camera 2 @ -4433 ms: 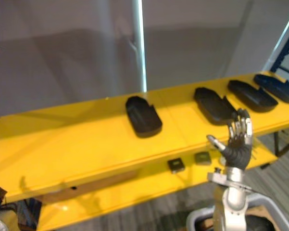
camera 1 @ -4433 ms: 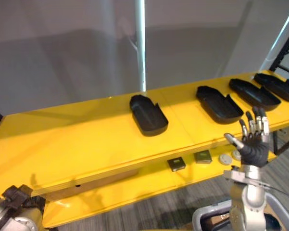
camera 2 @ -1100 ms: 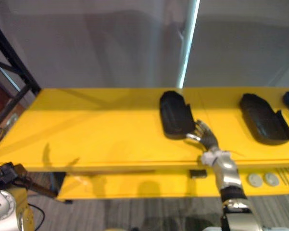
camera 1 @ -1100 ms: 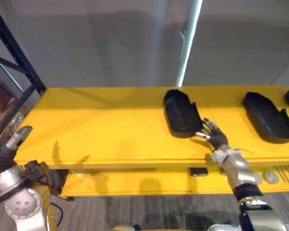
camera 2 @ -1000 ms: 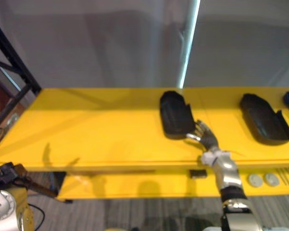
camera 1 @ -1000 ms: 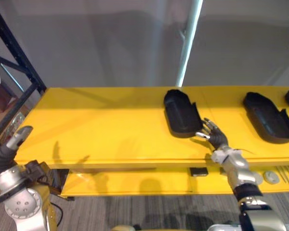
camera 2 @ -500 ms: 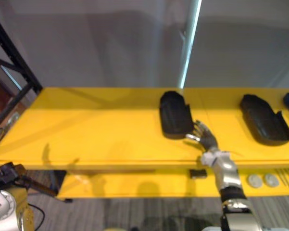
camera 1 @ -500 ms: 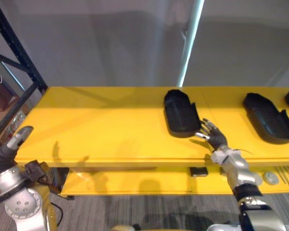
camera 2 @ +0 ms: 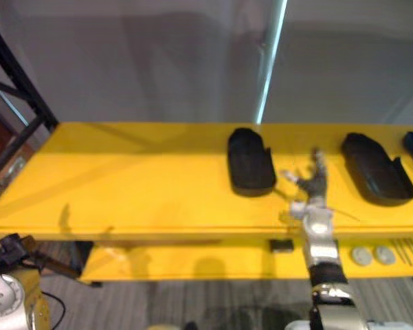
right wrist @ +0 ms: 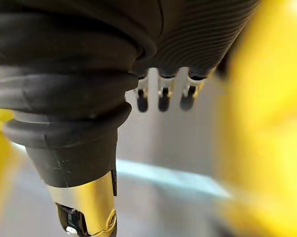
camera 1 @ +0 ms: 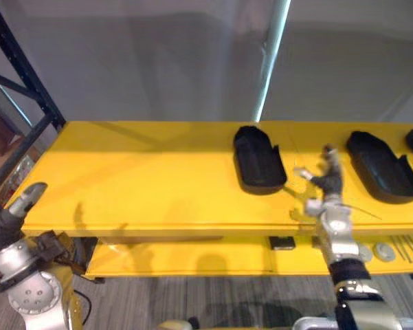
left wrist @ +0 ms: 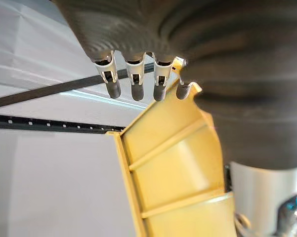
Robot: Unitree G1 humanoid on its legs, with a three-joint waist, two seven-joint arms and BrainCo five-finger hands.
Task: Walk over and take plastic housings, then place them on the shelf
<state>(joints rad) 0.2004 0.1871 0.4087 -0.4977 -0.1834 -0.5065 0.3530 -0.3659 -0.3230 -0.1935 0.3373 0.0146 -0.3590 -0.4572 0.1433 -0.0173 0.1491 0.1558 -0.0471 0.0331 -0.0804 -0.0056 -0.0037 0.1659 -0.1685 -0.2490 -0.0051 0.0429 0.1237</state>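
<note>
Right hand point(camera 1: 326, 177), right of centre, stands fingers-up, spread and empty, just beside the nearest black plastic housing point(camera 1: 259, 159) lying on the yellow shelf point(camera 1: 144, 179); left hand point(camera 1: 22, 201), lower left, fingers straight.

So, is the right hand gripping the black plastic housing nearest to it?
No, the right hand is open with straight fingers, clear of the black plastic housing, which lies on the yellow shelf.
</note>
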